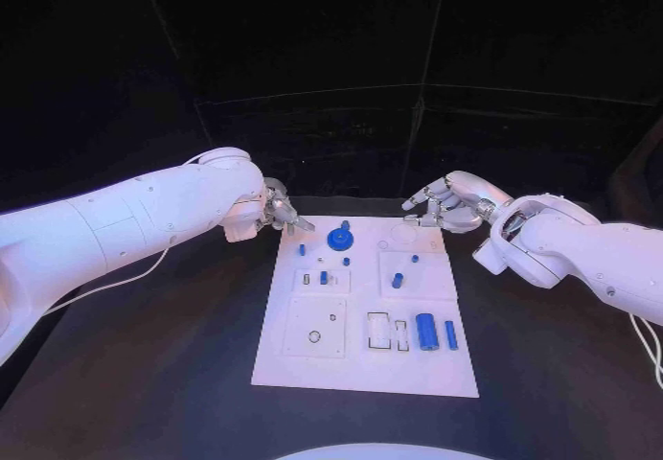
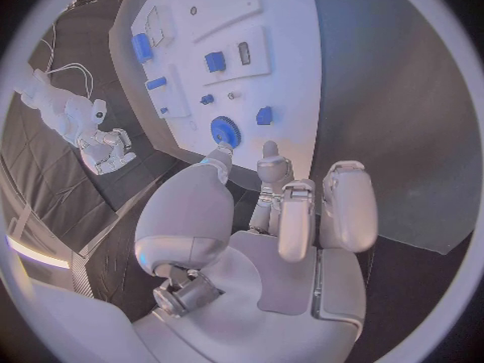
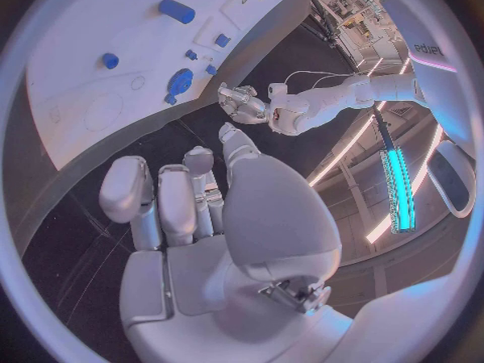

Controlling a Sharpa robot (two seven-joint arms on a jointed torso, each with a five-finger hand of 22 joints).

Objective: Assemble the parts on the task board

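Observation:
The white task board [image 1: 415, 369] lies in the middle of the black table. On its far part stands a round blue gear-like part [image 1: 340, 238], with small blue pegs [image 1: 302, 249] and blocks [image 1: 398, 281] around it. A blue cylinder [image 1: 427, 332] and a slim blue bar [image 1: 450, 333] lie nearer, on the right. My left hand [image 1: 277, 213] hovers at the board's far left corner and holds nothing; its fingers [image 2: 285, 218] are stretched toward the gear [image 2: 225, 131]. My right hand [image 1: 445, 206] hangs beyond the far right corner, its fingers [image 3: 172, 206] partly curled and holding nothing.
Black table surface [image 1: 152, 374] surrounds the board on every side. Several recesses, among them a rectangular slot [image 1: 377, 330] and a small round hole [image 1: 315, 336], show in the board's near half. A white cable [image 1: 131, 273] trails under my left arm.

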